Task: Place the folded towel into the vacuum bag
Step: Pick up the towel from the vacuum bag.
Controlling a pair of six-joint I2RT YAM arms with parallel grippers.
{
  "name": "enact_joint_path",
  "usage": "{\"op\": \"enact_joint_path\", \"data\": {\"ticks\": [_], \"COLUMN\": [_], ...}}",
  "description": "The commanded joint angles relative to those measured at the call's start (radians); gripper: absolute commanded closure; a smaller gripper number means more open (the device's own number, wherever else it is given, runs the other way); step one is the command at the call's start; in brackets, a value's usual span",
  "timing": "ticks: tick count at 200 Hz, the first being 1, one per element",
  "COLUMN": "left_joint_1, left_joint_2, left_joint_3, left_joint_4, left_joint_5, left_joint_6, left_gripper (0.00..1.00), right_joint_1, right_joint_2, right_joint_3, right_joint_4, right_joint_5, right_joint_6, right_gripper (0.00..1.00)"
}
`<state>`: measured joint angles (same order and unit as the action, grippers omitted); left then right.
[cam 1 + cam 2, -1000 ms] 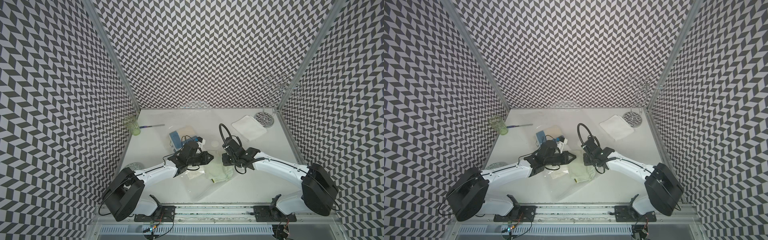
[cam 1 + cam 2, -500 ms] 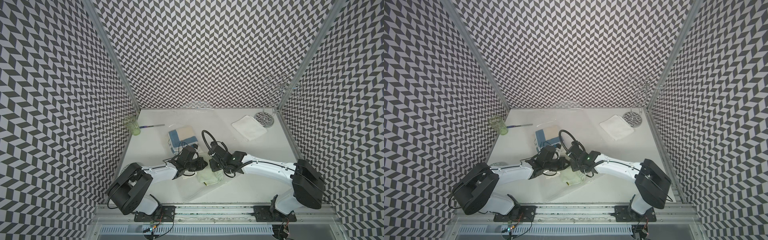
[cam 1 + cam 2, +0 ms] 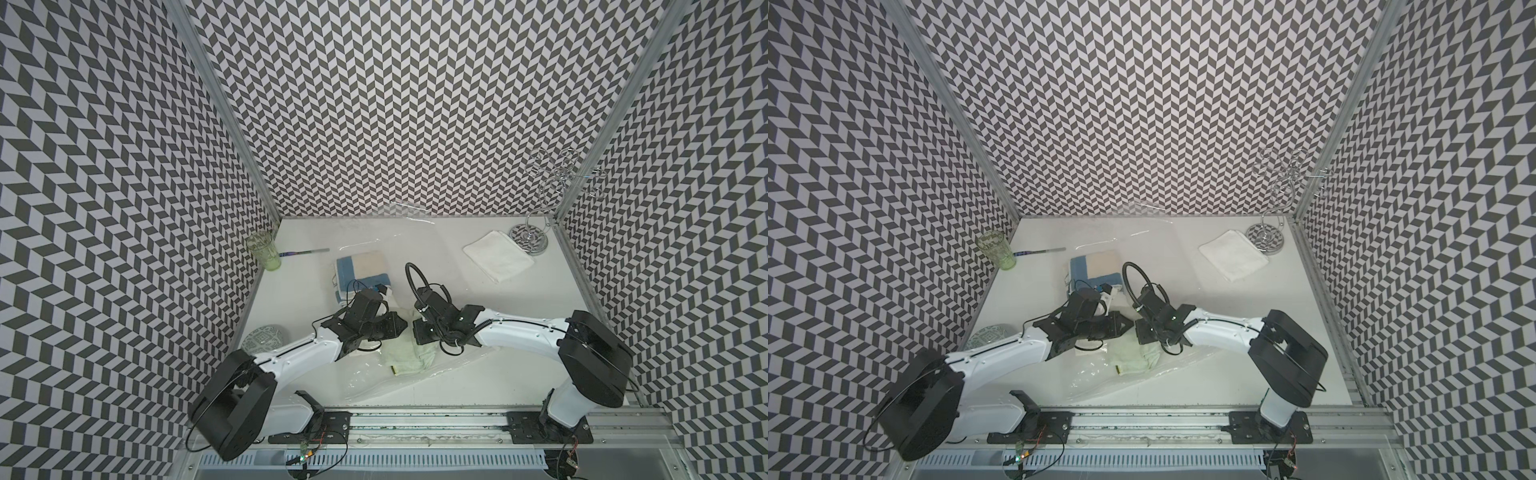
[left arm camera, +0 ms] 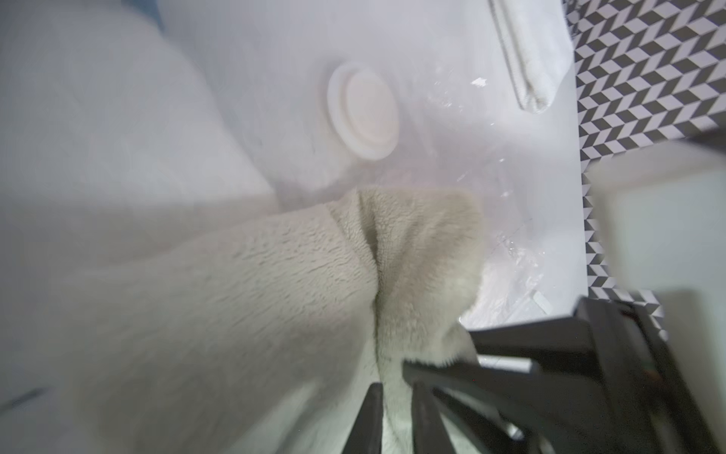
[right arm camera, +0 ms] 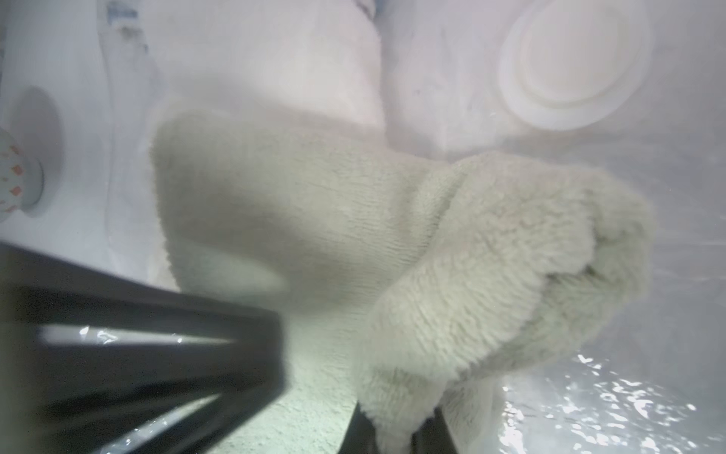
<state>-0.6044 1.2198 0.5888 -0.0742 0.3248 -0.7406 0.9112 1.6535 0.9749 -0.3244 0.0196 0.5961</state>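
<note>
While both arms are meeting mid-surface, the pale green towel (image 3: 405,353) is lying bunched amid the glossy plastic of the vacuum bag (image 3: 361,380), toward the front of the surface (image 3: 498,382). Noting: the right gripper (image 5: 396,434) is pinching a towel fold, fingers pressed together on it. Also: the left gripper (image 4: 395,399) is straddling another fold; cannot tell whether it is squeezing. Bag's round white valve (image 4: 363,114) is sitting near the towel.
</note>
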Motion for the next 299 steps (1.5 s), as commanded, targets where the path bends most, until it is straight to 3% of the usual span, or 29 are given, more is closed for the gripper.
{"op": "enact_joint_path", "data": {"ticks": [1, 18, 63, 131, 180, 204, 228, 267, 299], "left_joint_1": [0.054, 0.075, 0.062, 0.035, 0.037, 0.05, 0.071, 0.126, 0.188], "left_joint_2": [-0.086, -0.114, -0.007, 0.157, 0.123, 0.084, 0.045, -0.066, -0.162], "left_joint_3": [0.018, -0.012, -0.104, -0.12, -0.168, -0.172, -0.16, -0.113, -0.087], "left_joint_4": [-0.165, -0.169, 0.049, 0.244, 0.255, 0.223, 0.163, -0.057, -0.135], "left_joint_5": [-0.053, -0.055, 0.074, 0.124, 0.132, 0.131, 0.122, -0.018, -0.048], "left_joint_6": [0.05, 0.046, -0.038, -0.038, -0.042, -0.033, -0.015, 0.021, 0.018], "left_gripper": [0.7, 0.64, 0.65, 0.83, 0.88, 0.89, 0.89, 0.91, 0.93], "right_joint_1": [-0.081, -0.131, -0.146, 0.124, 0.141, 0.136, 0.135, 0.141, 0.186], "right_joint_2": [-0.031, -0.059, -0.064, 0.003, 0.077, 0.109, 0.115, 0.169, 0.249], "right_joint_3": [-0.027, -0.023, 0.003, 0.186, 0.127, 0.11, 0.104, 0.114, 0.163], "right_joint_4": [-0.111, -0.145, -0.183, -0.229, -0.107, -0.086, -0.072, -0.103, -0.204], "right_joint_5": [0.106, 0.126, 0.175, 0.222, 0.074, 0.049, 0.027, 0.02, 0.189], "right_joint_6": [-0.025, -0.065, -0.136, -0.134, -0.091, -0.09, -0.096, -0.105, -0.122], "right_gripper": [0.94, 0.94, 0.94, 0.93, 0.9, 0.73, 0.49, 0.29, 0.23]}}
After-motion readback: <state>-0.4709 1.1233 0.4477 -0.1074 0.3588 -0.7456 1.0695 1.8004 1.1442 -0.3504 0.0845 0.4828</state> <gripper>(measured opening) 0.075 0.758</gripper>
